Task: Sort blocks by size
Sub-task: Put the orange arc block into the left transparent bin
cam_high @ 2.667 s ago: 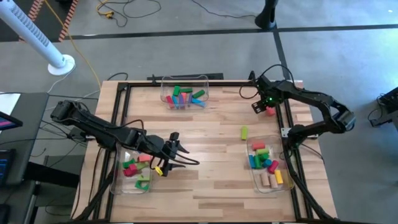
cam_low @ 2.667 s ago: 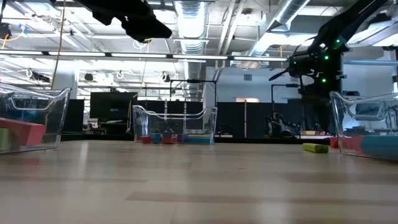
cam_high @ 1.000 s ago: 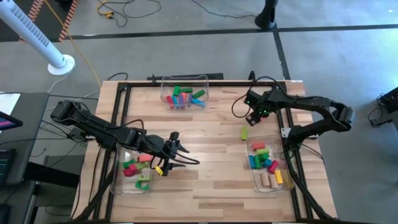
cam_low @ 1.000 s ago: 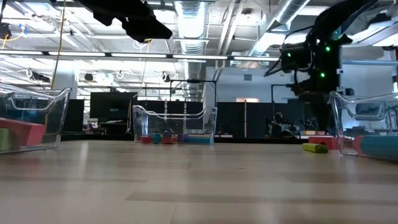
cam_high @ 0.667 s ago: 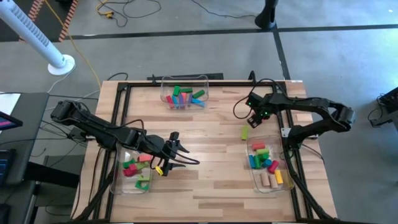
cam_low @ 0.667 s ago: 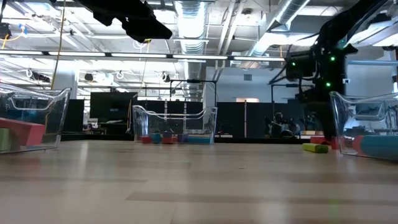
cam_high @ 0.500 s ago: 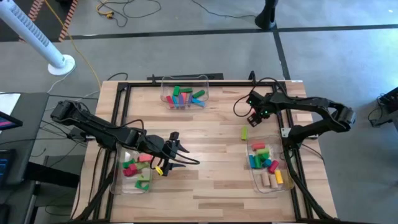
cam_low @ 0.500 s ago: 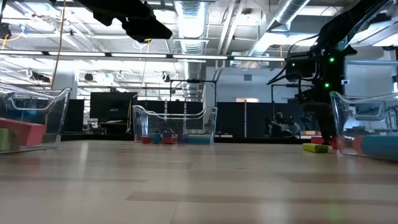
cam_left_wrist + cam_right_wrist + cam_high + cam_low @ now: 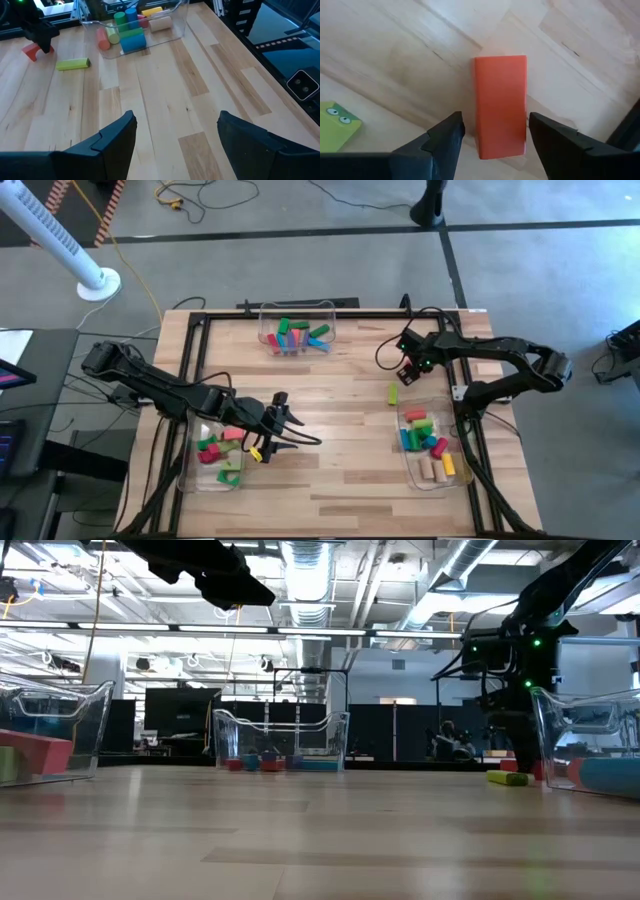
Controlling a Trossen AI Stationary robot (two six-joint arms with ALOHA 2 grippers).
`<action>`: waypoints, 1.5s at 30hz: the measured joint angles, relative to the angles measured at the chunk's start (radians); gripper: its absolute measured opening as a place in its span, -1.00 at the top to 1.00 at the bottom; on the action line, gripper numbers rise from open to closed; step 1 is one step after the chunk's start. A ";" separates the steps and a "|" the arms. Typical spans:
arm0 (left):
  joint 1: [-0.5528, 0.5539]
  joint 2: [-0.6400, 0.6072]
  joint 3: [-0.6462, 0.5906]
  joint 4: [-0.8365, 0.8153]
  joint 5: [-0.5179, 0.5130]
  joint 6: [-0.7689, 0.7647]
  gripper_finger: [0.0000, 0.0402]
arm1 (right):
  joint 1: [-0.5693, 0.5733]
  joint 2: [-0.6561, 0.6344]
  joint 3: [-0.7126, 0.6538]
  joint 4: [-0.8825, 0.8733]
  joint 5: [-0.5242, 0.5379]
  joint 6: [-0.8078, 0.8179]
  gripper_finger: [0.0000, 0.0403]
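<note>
A red block (image 9: pixel 501 105) lies flat on the wooden table near its far right side. My right gripper (image 9: pixel 496 131) points down over it, open, one finger on either side of the block's long sides; I see no touch. In the high view this gripper (image 9: pixel 408 370) hides the block. A yellow-green block (image 9: pixel 393 393) lies just nearer on the table. My left gripper (image 9: pixel 298 430) hovers open with nothing between its fingers beside the left bin (image 9: pixel 192 470). Many blocks lie sorted in three clear bins.
Clear bins stand at the far middle (image 9: pixel 297 308), the near left and the near right (image 9: pixel 408 465), each with several coloured blocks. A black frame (image 9: pixel 470 430) runs along the table's edges. Bare wood lies between the bins in the table's middle (image 9: pixel 330 410).
My right gripper has come down toward the table over the red block and has stayed open. My left arm and the other blocks have kept still, but the red block has moved nearer the yellow-green one.
</note>
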 joint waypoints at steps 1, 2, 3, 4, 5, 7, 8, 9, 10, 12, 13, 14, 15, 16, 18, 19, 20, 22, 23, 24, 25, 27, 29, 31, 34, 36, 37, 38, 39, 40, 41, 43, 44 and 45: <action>0.000 0.000 0.000 0.000 0.000 0.000 -0.33 | 0.003 0.000 0.000 0.000 -0.002 0.000 -0.29; 0.000 0.000 0.000 0.000 0.000 0.000 -0.33 | 0.003 0.000 0.000 0.001 -0.005 0.000 -0.28; 0.000 0.000 0.000 0.000 0.000 0.000 -0.33 | 0.003 0.000 0.000 0.001 -0.009 0.000 -0.26; 0.000 0.000 0.000 0.001 0.000 0.001 -0.33 | 0.003 0.000 0.000 0.001 -0.011 0.000 -0.23; 0.000 0.000 0.000 0.000 0.000 0.002 -0.33 | 0.003 0.000 0.000 0.001 -0.016 0.000 -0.19; 0.000 0.000 0.000 0.000 0.000 0.002 -0.33 | 0.003 0.000 0.000 0.001 -0.023 0.000 -0.08; 0.000 0.000 0.000 0.001 0.000 0.002 -0.33 | 0.003 0.000 0.000 0.001 -0.023 0.000 -0.01; 0.000 0.000 0.000 0.001 0.000 0.002 -0.33 | 0.003 0.000 0.000 0.001 -0.023 0.000 0.07; 0.000 0.000 0.000 0.001 0.000 0.002 -0.33 | 0.003 0.000 0.000 0.005 -0.023 -0.001 0.14; 0.000 0.000 0.000 -0.001 0.000 0.002 -0.33 | 0.005 -0.002 0.001 0.006 -0.028 -0.006 0.23; 0.000 0.000 0.000 -0.001 -0.005 0.003 -0.33 | 0.009 -0.002 0.002 0.007 -0.032 -0.008 0.23; 0.000 0.000 0.000 -0.001 -0.016 0.006 -0.33 | 0.014 -0.003 0.003 0.010 -0.036 -0.009 0.23; 0.000 0.000 0.000 -0.003 -0.030 0.010 -0.33 | 0.021 -0.004 0.004 0.010 -0.037 -0.009 0.23; 0.000 0.000 0.000 -0.005 -0.042 0.016 -0.33 | 0.032 -0.005 0.007 0.008 -0.039 -0.009 0.23; 0.001 0.000 0.000 -0.005 -0.069 0.036 -0.33 | 0.056 -0.006 0.020 -0.005 -0.055 -0.008 0.24; 0.001 0.000 0.000 -0.005 -0.085 0.049 -0.33 | 0.071 -0.008 0.030 -0.016 -0.059 -0.008 0.24; 0.001 0.000 0.000 -0.004 -0.103 0.061 -0.33 | 0.086 -0.012 0.044 -0.024 -0.060 -0.004 0.24; 0.001 0.000 0.000 -0.004 -0.151 0.094 -0.33 | 0.119 -0.021 0.074 -0.039 -0.060 0.008 0.22; 0.001 0.000 0.000 -0.003 -0.174 0.111 -0.33 | 0.137 -0.023 0.091 -0.049 -0.060 0.015 0.22; 0.001 0.000 0.000 -0.001 -0.193 0.126 -0.33 | 0.155 -0.025 0.107 -0.059 -0.059 0.021 0.22; 0.001 0.000 0.000 0.000 -0.207 0.136 -0.33 | 0.176 -0.028 0.126 -0.071 -0.059 0.025 0.22; 0.001 0.000 0.000 0.003 -0.225 0.149 -0.33 | 0.216 -0.035 0.166 -0.087 -0.059 0.032 0.23; 0.002 0.000 0.000 0.013 -0.226 0.153 -0.33 | 0.260 -0.037 0.209 -0.094 -0.056 0.036 0.24; 0.005 0.000 0.000 0.030 -0.226 0.153 -0.33 | 0.306 -0.036 0.253 -0.097 -0.054 0.036 0.24; 0.021 0.000 0.000 0.052 -0.226 0.150 -0.33 | 0.388 -0.036 0.321 -0.080 -0.053 0.032 0.23; 0.039 0.000 0.000 0.060 -0.226 0.140 -0.33 | 0.449 -0.036 0.360 -0.058 -0.052 0.021 0.23; 0.050 0.000 0.000 0.064 -0.226 0.134 -0.33 | 0.482 -0.036 0.378 -0.045 -0.045 0.017 0.23; 0.059 0.000 0.000 0.069 -0.226 0.126 -0.33 | 0.514 -0.036 0.395 -0.027 -0.036 0.011 0.23; 0.068 0.000 0.000 0.076 -0.226 0.116 -0.33 | 0.549 -0.036 0.410 -0.005 -0.025 0.003 0.23; 0.077 0.000 0.000 0.084 -0.223 0.106 -0.33 | 0.581 -0.036 0.420 0.020 -0.016 -0.003 0.23; 0.084 0.000 0.000 0.093 -0.214 0.097 -0.33 | 0.613 -0.036 0.428 0.045 -0.003 -0.009 0.23; 0.094 0.000 0.000 0.117 -0.188 0.086 -0.33 | 0.670 -0.036 0.435 0.105 0.020 -0.027 0.23; 0.098 0.000 0.000 0.131 -0.174 0.083 -0.33 | 0.696 -0.036 0.438 0.132 0.034 -0.033 0.23; 0.098 0.000 0.000 0.148 -0.169 0.079 -0.33 | 0.721 -0.036 0.439 0.159 0.051 -0.041 0.23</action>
